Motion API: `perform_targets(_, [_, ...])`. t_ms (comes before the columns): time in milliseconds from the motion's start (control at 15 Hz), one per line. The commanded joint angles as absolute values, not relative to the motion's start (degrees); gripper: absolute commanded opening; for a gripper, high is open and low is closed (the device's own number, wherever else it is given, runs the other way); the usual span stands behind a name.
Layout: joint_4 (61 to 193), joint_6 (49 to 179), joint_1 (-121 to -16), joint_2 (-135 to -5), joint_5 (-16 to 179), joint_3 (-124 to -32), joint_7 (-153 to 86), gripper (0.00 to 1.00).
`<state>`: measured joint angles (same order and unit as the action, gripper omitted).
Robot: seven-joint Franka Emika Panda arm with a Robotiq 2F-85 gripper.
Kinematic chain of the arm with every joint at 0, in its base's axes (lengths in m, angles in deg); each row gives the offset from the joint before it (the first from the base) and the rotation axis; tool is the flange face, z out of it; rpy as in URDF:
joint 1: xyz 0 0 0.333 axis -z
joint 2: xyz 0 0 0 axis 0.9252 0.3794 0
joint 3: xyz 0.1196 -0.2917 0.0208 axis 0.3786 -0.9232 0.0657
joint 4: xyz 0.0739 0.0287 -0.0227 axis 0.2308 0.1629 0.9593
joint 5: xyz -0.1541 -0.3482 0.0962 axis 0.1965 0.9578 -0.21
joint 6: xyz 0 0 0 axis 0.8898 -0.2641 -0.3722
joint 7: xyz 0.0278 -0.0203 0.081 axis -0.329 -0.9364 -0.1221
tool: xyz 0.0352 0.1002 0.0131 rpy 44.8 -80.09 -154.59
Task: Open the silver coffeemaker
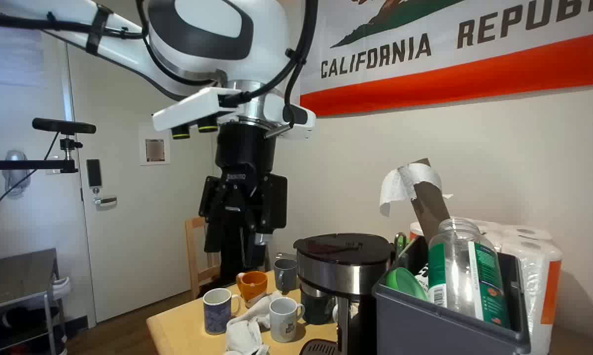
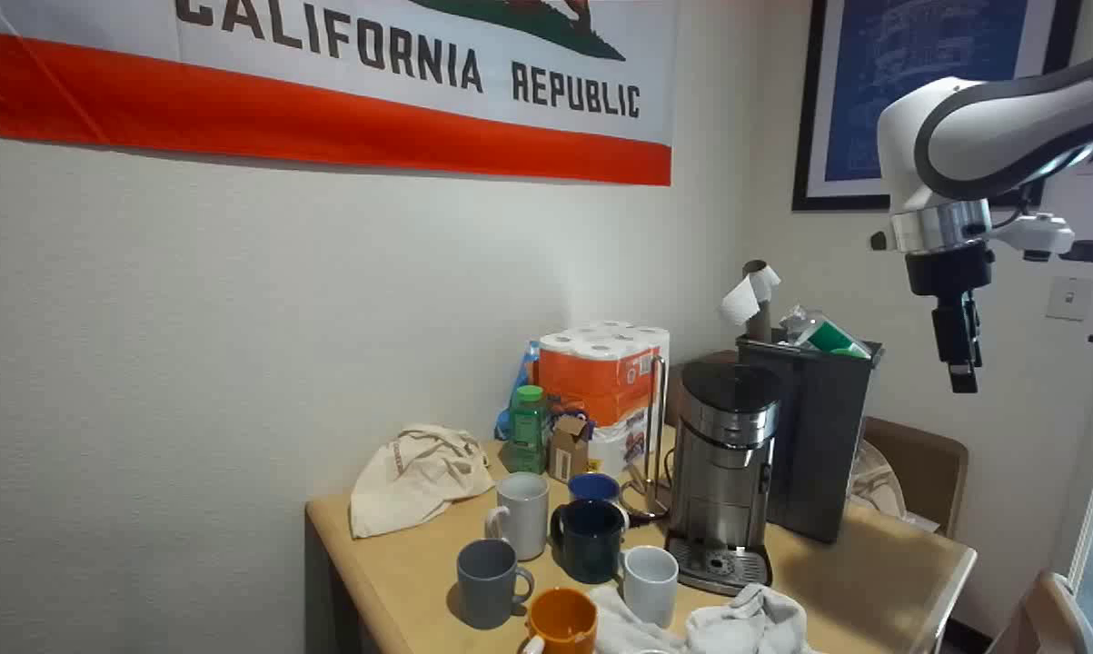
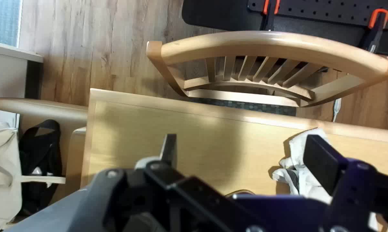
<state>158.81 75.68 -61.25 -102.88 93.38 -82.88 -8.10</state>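
Silver coffeemaker [image 1: 345, 278] was partly hidden.
In an exterior view, lower edge cropped it; bin [image 1: 419, 333] covered one side.

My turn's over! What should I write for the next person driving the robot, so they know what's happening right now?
Gripper: open, nothing in it, up in the air and apart from the silver coffeemaker.
Coffeemaker: upright on the table, between the mugs and the dark bin.
Done: no opening yet; the black lid looks shut.
Left: bring the gripper over and probably lift the lid. The bin stands close, so perhaps go carefully.
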Motion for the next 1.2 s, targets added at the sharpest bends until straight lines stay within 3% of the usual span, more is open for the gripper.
perform_targets(0, [158.71, 75.56, -61.55, -102.87, 93.42, -83.14, -8.16, 1.00])
perform_targets(667, [158.31, 75.71, -61.19, -101.06, 90.66, -84.26, -8.28, 1.00])
perform_targets(1133, [160.25, 90.11, -59.27, -92.35, 75.99, -87.57, -13.80, 1.00])
